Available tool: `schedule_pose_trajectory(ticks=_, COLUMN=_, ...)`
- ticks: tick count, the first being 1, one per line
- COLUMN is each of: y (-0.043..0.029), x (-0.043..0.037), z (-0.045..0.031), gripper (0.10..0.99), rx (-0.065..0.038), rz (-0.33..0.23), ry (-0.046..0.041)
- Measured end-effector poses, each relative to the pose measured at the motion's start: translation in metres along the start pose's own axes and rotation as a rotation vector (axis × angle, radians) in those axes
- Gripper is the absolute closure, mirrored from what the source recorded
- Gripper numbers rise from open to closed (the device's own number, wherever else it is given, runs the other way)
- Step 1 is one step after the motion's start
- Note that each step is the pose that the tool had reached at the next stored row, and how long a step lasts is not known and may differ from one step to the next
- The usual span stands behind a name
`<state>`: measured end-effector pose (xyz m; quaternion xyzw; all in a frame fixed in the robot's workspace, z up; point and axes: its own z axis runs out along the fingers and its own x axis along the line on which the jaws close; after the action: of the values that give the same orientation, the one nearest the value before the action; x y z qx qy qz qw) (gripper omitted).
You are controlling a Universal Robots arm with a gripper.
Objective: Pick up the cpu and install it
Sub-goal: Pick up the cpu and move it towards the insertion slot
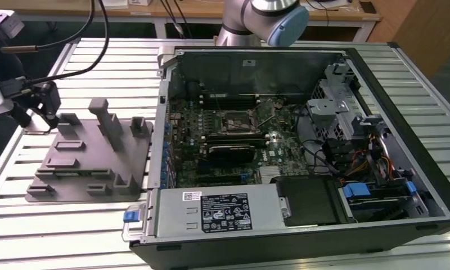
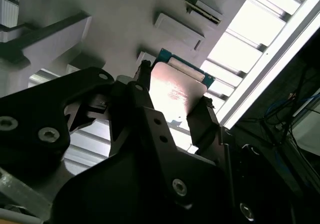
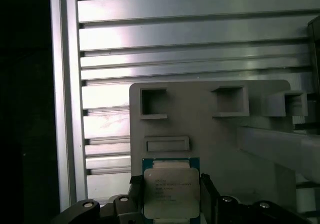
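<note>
The cpu [image 3: 171, 191] is a small square chip with a silvery top plate and a green rim. It sits between my gripper's [image 3: 171, 200] two black fingers [image 3: 134, 196], which press on its opposite edges. In the second wrist view the cpu [image 2: 176, 94] shines between the same fingers [image 2: 145, 91] of the gripper [image 2: 174, 96], just over the grey fixture plate [image 2: 100, 13]. In the exterior view my gripper [image 1: 43, 119] hangs at the far corner of the fixture plate [image 1: 82, 169], at that view's left. The black-framed socket [image 1: 236, 119] lies on the green motherboard inside the open computer case.
The fixture plate [image 3: 215, 134] carries upright posts [image 1: 107, 121] and raised pockets close to my fingers. The open case [image 1: 300, 140], with its power supply [image 1: 225, 211] and drive cage, fills the exterior view's right. Slatted metal tabletop [image 3: 175, 38] surrounds the plate, and black cables hang above my wrist.
</note>
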<state>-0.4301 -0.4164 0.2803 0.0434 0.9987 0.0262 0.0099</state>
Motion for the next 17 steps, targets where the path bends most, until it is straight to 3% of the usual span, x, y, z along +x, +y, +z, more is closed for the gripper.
schedule_pose_trajectory(ticks=17, y=0.0022, x=-0.0005, z=-0.0319, gripper=0.545, rx=0.0, rz=0.0, ry=-0.0002)
